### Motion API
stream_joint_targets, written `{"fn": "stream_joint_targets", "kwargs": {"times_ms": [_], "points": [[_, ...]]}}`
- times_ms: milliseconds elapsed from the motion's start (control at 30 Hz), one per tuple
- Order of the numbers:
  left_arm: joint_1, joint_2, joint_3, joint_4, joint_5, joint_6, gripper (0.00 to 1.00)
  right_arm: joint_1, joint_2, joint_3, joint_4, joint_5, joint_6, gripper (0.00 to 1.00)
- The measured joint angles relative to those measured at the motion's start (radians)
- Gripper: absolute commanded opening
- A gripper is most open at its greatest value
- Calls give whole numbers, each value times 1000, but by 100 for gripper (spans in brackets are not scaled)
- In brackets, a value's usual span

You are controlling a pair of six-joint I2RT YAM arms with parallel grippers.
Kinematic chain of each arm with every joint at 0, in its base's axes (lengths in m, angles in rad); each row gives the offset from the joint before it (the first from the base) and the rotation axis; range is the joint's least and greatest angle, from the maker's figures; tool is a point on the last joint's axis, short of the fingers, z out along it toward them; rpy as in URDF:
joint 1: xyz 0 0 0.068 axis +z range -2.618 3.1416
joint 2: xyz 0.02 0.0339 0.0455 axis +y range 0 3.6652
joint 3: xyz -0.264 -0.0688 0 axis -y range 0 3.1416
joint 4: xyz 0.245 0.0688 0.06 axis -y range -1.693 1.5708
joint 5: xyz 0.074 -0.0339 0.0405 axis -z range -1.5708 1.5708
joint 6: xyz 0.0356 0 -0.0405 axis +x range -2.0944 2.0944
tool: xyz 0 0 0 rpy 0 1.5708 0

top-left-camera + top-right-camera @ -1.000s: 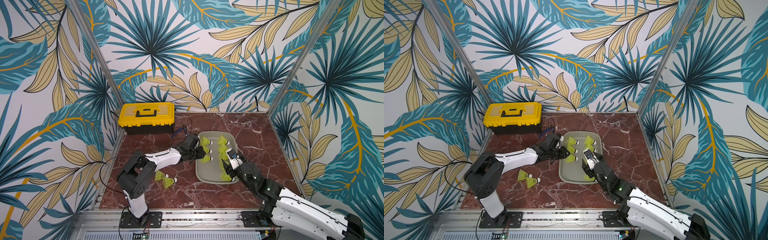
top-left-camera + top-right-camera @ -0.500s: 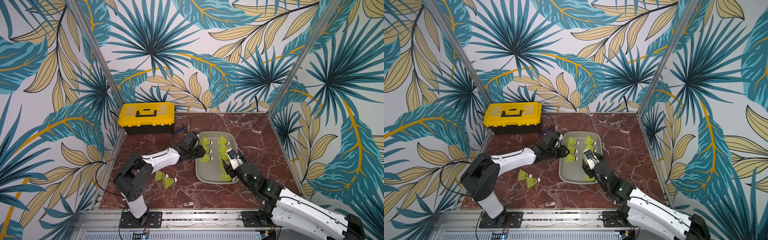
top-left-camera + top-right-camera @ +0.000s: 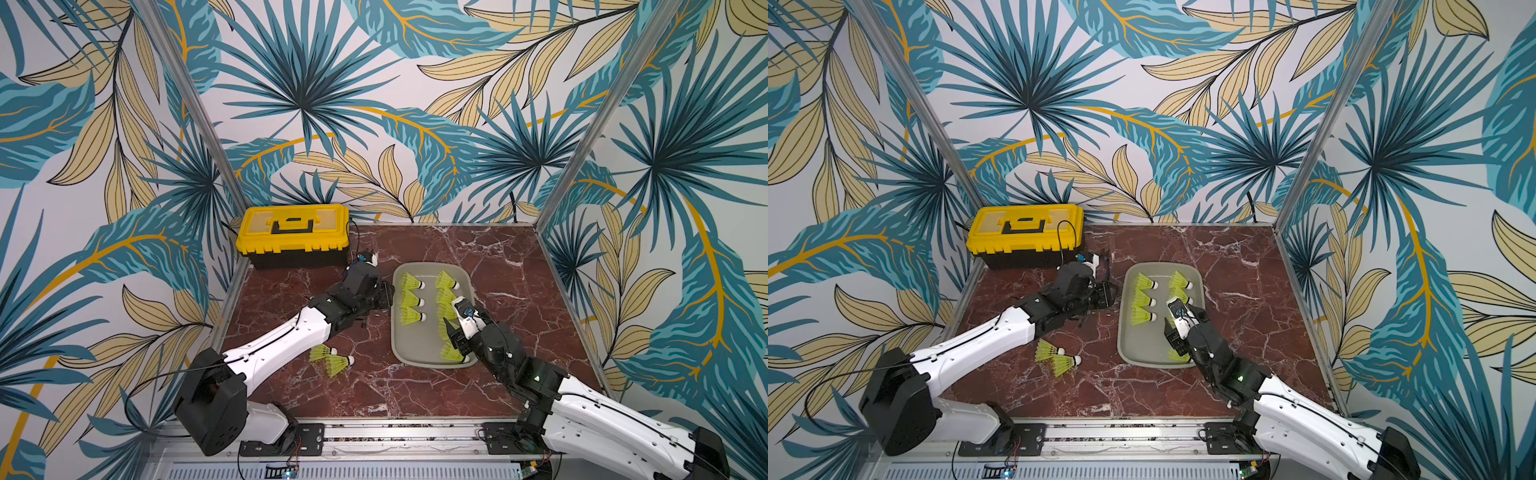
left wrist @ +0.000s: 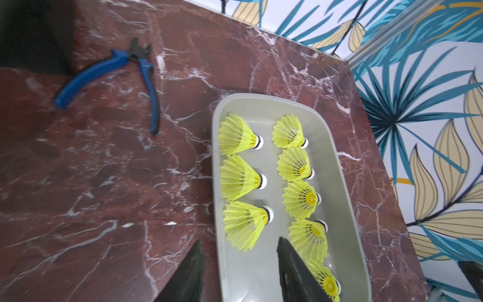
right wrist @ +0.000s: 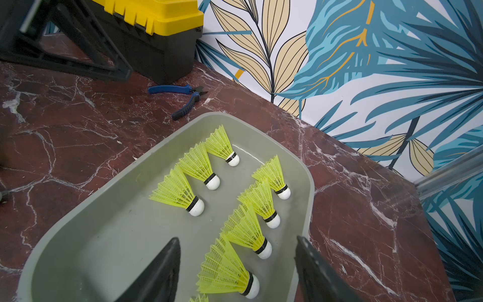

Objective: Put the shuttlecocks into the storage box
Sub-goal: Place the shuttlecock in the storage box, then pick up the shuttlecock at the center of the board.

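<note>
The grey storage box (image 3: 415, 347) lies right of centre, and neon shuttlecocks lie in it in two columns. Three (image 4: 239, 180) form the column nearer my left arm and several (image 5: 245, 230) the other. Two more shuttlecocks (image 3: 328, 358) lie on the marble left of the box, under my left forearm. My left gripper (image 4: 240, 240) is open and straddles the box's near rim (image 4: 215, 183). The third shuttlecock (image 4: 244, 222) lies free just beyond its fingertips. My right gripper (image 5: 237, 238) hangs open over the other column, a shuttlecock (image 5: 227, 272) lying untouched between its fingers.
A black toolbox with a yellow lid (image 3: 293, 235) stands at the back left. Blue-handled pliers (image 4: 109, 68) lie on the marble between it and the storage box. Patterned walls close in the back and both sides.
My left gripper's jaws have widened and drawn back a little from the box, leaving the third shuttlecock lying in the near column. The right arm has stayed still.
</note>
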Motion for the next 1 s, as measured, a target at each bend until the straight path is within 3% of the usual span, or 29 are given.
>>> {"fn": "stream_joint_targets", "kwargs": {"times_ms": [500, 800, 1000], "points": [[32, -385, -238, -252, -232, -143, 65, 0, 36, 0, 25, -1, 0, 70], [35, -506, -301, -390, -230, -275, 68, 0, 61, 0, 37, -5, 0, 70], [36, -535, -378, -423, -156, -356, 68, 0, 64, 0, 50, -8, 0, 70]]}}
